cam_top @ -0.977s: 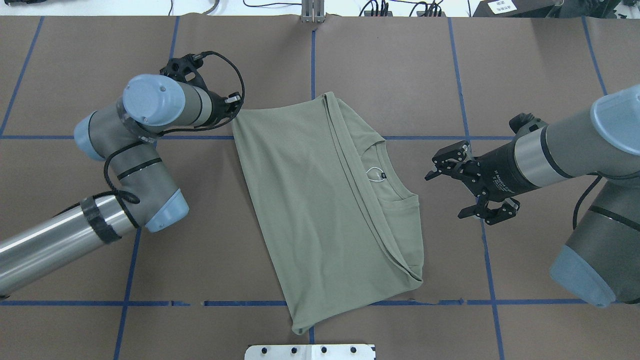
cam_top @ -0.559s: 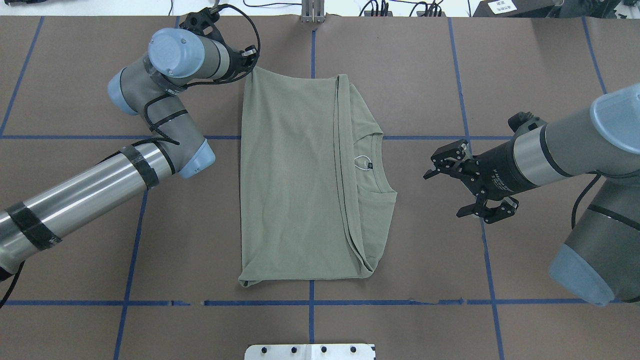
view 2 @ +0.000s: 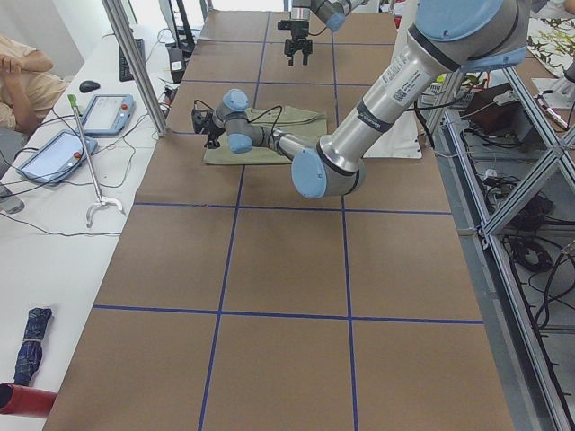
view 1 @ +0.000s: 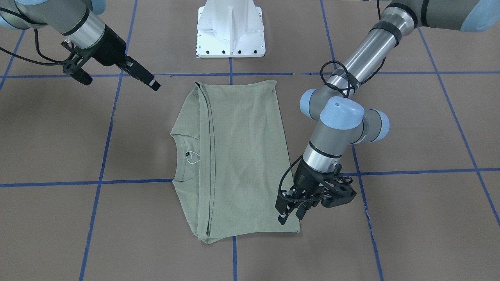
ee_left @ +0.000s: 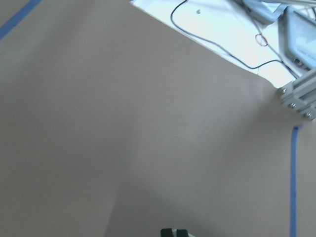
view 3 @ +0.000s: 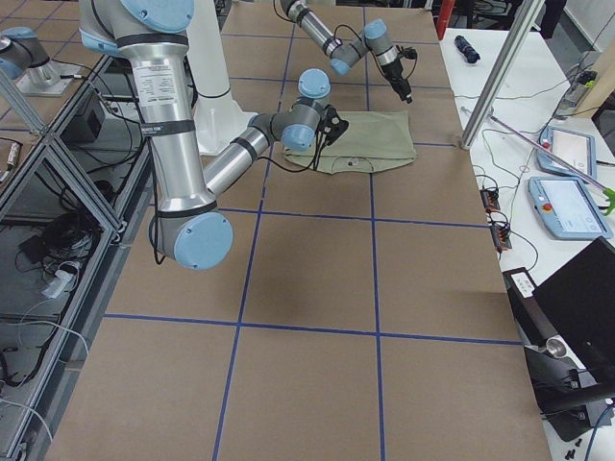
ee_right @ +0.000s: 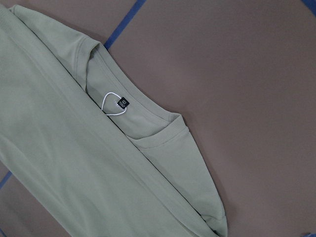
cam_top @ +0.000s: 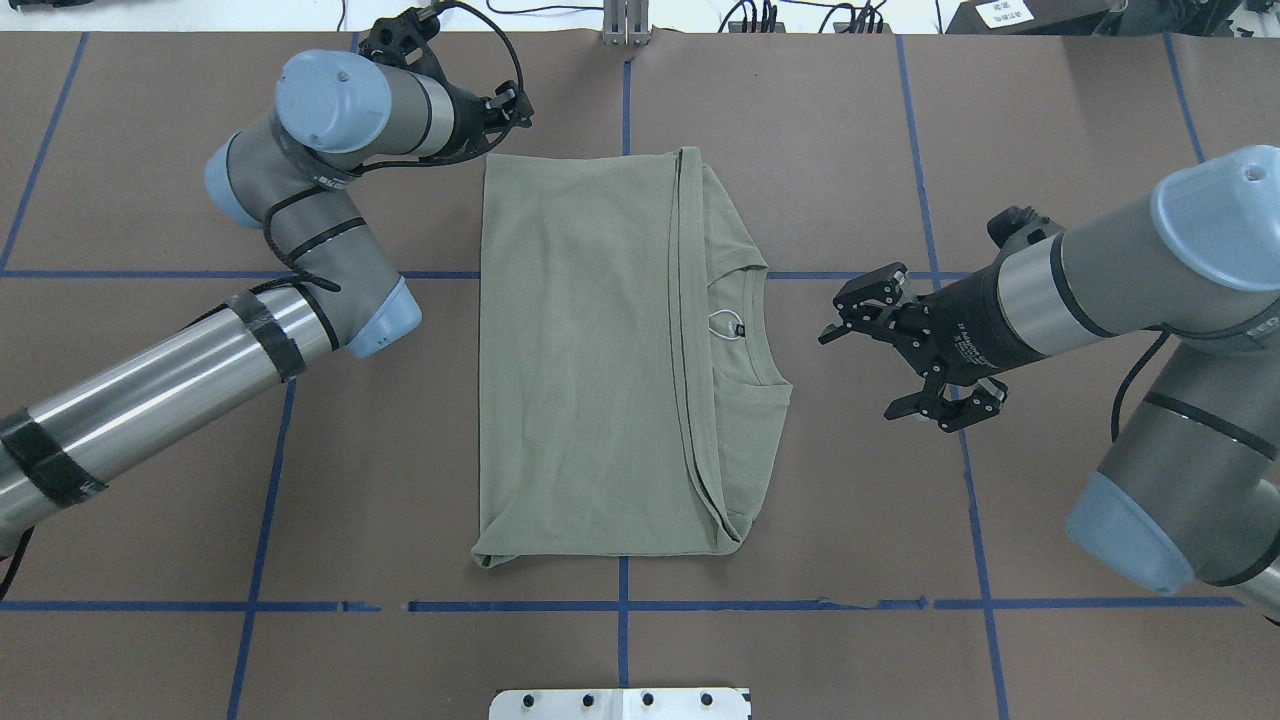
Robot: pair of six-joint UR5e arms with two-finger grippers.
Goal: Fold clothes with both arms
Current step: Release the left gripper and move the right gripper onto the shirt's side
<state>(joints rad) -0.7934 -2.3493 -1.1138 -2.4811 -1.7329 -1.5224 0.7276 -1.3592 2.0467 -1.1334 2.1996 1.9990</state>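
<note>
Overhead view, clock directions taken from the garment's centre. The sage-green shirt (cam_top: pixel 580 350) lies flat near the middle of the brown surface (cam_top: pixel 800 150). It is folded lengthwise into a tall rectangle. One broad layer covers the 9 o'clock side. A narrower strip at the 3 o'clock side remains uncovered, with the ribbed collar (cam_top: pixel 752 335) and the black neck label (cam_top: pixel 738 328) showing there. The right wrist view gives the same collar (ee_right: pixel 148 140), with the label (ee_right: pixel 122 103) and its white loop.

The left arm (cam_top: pixel 150 400) enters from 8 o'clock and bends over the garment's 11 o'clock corner. The left pincer (cam_top: pixel 508 108) sits at that corner. In the front-facing view it (view 1: pixel 291 216) points downward at the edge of the cloth, and its fingers (view 1: pixel 281 214) stand about half open. It is not clenched but opening. The left wrist view shows only bare paper and no cloth at the fingertips.

The right arm (cam_top: pixel 1100 290) enters from 3 o'clock. The right pincer (cam_top: pixel 855 375) is apart from the shirt at 3 o'clock, beside the collar. Its jaws are spread wide and it grasps nothing. The front-facing view confirms this spread stance (view 1: pixel 119 83).

Blue tape lines (cam_top: pixel 800 606) divide the surface into squares. The white pedestal (view 1: pixel 230 31) stands at 6 o'clock.
</note>
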